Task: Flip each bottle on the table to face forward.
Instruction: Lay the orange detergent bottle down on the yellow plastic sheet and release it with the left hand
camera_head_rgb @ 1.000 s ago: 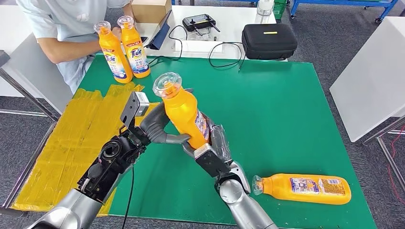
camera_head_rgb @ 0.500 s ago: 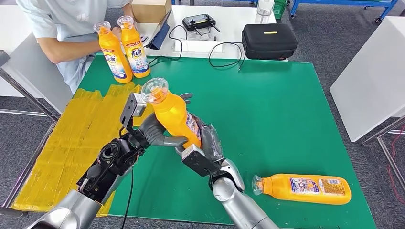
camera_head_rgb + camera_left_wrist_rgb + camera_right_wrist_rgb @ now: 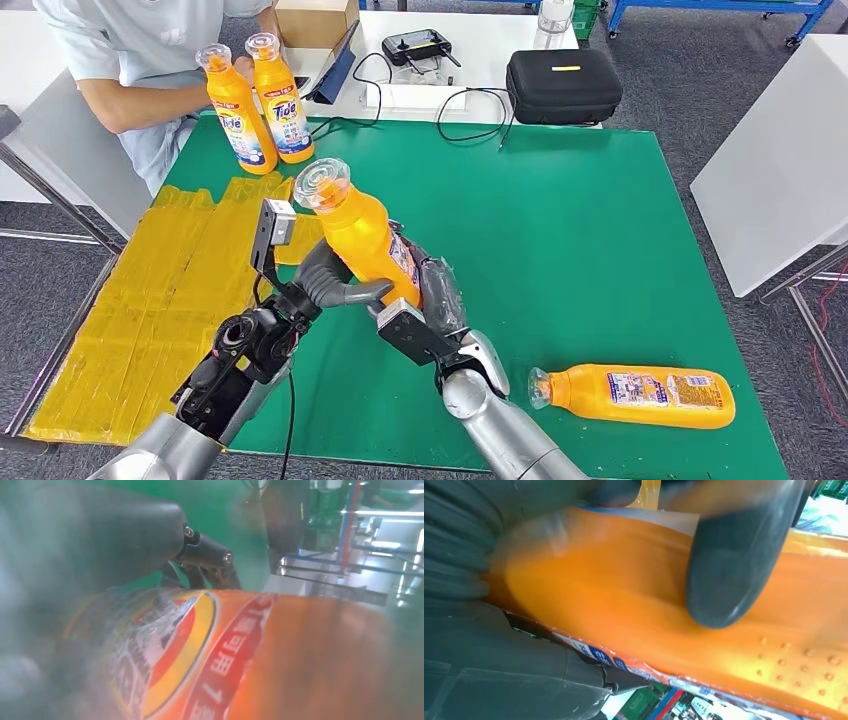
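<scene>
Both hands, left hand (image 3: 325, 280) and right hand (image 3: 430, 300), clasp the raised bottle (image 3: 365, 238) between them (tilted, cap-heavy); uneven release risks a drop.

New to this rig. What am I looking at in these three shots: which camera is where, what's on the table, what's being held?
It is a two-armed humanoid robot with many-fingered hands. The wide shot is from its head, looking down at a green table. The two close-ups come from cameras at each wrist, so they are turned and blurry.

In the head view the left hand and right hand both grip one orange bottle, held roughly upright above the table, cap up. The left wrist view shows that bottle's printed label; the right wrist view shows its plain orange side under a dark finger.

Another orange bottle lies on its side near the table's front right. Two upright bottles stand at the far left corner, beside a seated person. A black case sits on the white table behind.
</scene>
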You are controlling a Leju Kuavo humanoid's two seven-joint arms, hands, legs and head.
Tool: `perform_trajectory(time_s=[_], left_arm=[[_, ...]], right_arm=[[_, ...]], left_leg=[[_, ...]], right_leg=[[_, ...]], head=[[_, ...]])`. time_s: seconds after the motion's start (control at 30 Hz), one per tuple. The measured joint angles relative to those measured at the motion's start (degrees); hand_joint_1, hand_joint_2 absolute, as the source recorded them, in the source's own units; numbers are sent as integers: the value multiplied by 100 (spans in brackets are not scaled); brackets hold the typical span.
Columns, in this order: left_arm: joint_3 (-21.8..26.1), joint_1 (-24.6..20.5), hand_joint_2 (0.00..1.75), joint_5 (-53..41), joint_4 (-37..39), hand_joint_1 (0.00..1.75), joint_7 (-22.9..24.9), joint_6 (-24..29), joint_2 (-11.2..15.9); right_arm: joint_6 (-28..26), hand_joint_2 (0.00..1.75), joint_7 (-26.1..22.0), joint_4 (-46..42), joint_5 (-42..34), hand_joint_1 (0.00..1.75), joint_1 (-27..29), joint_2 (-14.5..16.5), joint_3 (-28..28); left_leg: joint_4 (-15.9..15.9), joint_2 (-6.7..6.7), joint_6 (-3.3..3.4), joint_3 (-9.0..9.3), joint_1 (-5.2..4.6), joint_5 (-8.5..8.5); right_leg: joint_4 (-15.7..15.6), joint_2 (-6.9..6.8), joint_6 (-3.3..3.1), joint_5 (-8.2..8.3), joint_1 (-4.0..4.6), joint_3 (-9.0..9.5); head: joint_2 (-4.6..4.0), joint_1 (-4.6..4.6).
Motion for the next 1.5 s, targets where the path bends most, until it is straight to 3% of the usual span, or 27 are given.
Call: perform_trajectory(time_s=[0.23, 0.3, 0.37, 0.43, 0.7, 1.0, 1.23, 1.4, 1.5], left_arm=[[72, 114, 175, 289, -34, 175, -19, 243, -101], [93, 154, 175, 344, -54, 175, -31, 328, -140], [109, 202, 175, 380, -99, 175, -46, 414, -172], [121, 243, 175, 394, -159, 175, -70, 511, -187], [514, 259, 175, 109, -385, 175, -337, 1083, -168], [808, 365, 175, -1086, -580, 175, -660, 1681, 21], [840, 543, 175, -3884, -686, 175, -1017, 3011, 176], [821, 782, 175, -7151, -791, 175, -23, 2972, 495], [821, 908, 175, -8239, -777, 175, 324, 2757, 738]], right_arm=[[-135, 175, -2, 31, -69, 175, 28, 11, 37], [-203, 175, -4, 31, -94, 159, 47, 16, 36], [-277, 175, -7, 20, -100, 72, 70, 20, 29], [-363, 175, -19, -22, -84, 0, 117, 21, 20], [-648, 175, -127, -681, 165, 0, 820, -51, 0], [-580, 175, -87, -1949, 117, 0, 1409, -378, -55], [-202, 175, 81, -3126, 6, 0, 1927, -691, -398], [209, 175, 220, -4064, 74, 0, 2428, -908, -1021], [422, 175, 288, -4481, 109, 0, 2671, -983, -1509]], left_leg=[[0, 1, 0, 0, 0, 0], [0, 1, 0, 0, 0, 0], [0, 1, 0, 0, 0, 0], [0, 1, 0, 0, 0, 0], [-2, 0, -1, -3, 2, -2], [-1, -2, -1, -5, -1, -2], [-1, -4, 0, -5, -2, -3], [-2, 0, -1, -5, -2, -7], [-2, 1, -2, -5, -1, -8]], right_leg=[[0, 1, 0, 0, 0, -1], [0, 1, 0, 0, 0, -1], [-1, 1, 0, 0, -1, -2], [-1, 1, 0, 0, -1, -1], [0, 1, 0, 0, 2, -2], [-1, -2, -1, -1, -1, -1], [-2, -3, -1, -2, -2, -1], [-3, 2, -1, -2, -2, -3], [-3, 5, -1, -2, -1, -6]], head=[[0, 0], [0, 1], [0, 1], [0, -1], [0, 1], [0, 2], [0, 1], [0, 1], [0, 1]])
